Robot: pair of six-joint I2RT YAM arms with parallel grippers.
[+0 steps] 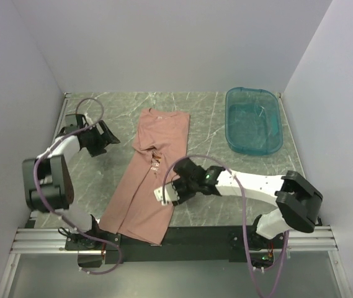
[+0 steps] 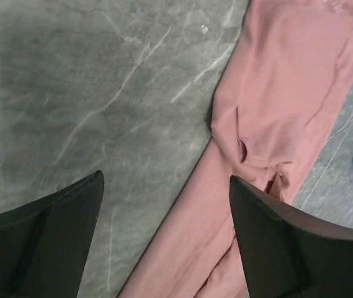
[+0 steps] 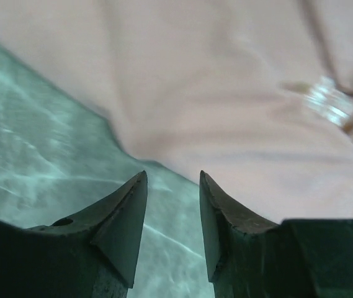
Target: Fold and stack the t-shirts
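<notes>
Soft, even light falls from above; only faint shadows lie on the grey-green marbled tabletop (image 1: 95,180). The right wrist view is blurred, smearing the dusty salmon-pink cotton t-shirt (image 3: 226,93) and its white print (image 3: 328,102).

One salmon-pink t-shirt (image 1: 154,180) is recorded, with one small print (image 1: 157,162) on its chest. One grey marbled desk (image 1: 207,130) is noted, and one translucent teal tub (image 1: 252,120). Two robot arms are counted: one left arm (image 1: 61,149) and one right arm (image 1: 250,185). Two dark fingers (image 2: 52,236) are counted on the left and two fingers (image 3: 238,230) on the right, four in all.
</notes>
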